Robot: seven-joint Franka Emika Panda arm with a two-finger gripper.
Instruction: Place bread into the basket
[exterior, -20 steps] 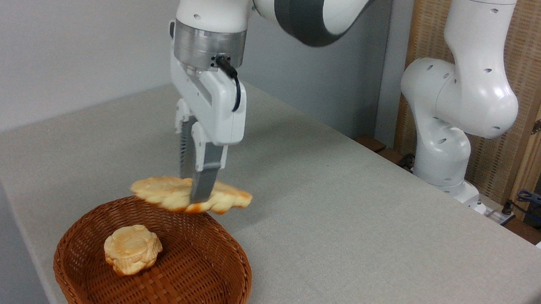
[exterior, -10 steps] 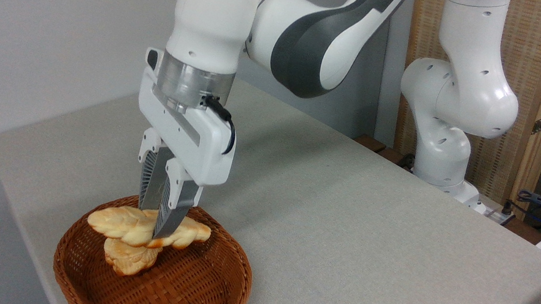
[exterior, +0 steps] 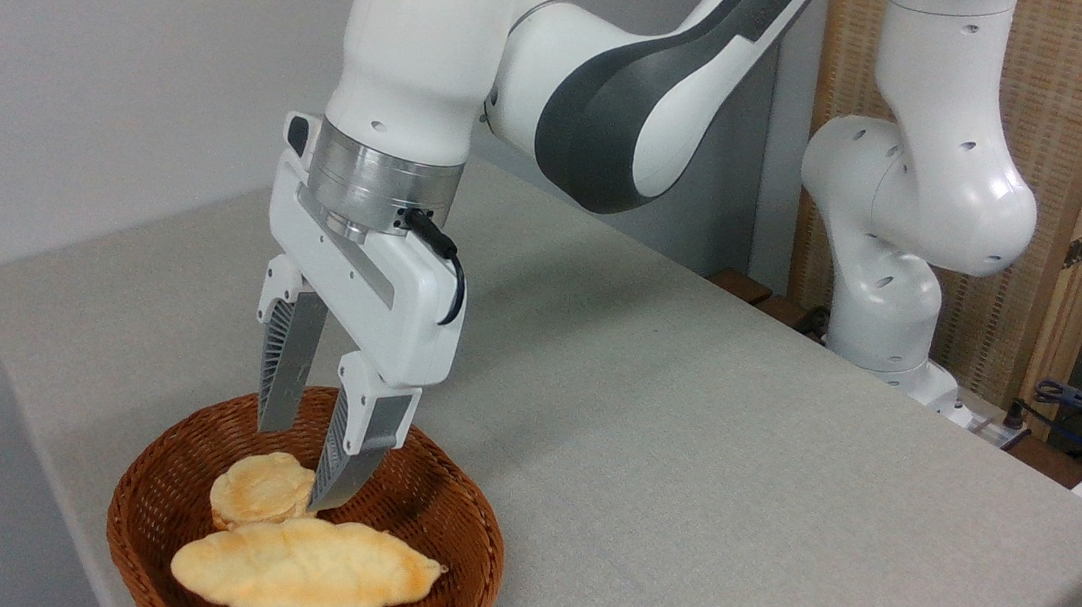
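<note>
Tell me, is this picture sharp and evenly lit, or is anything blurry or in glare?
In the camera view, light is soft and even; the bread, the basket and the open gripper look crisp, with no motion blur. Only faint shadows fall on the table; the arm's white shell shows mild sheen, no harsh glare.
</note>
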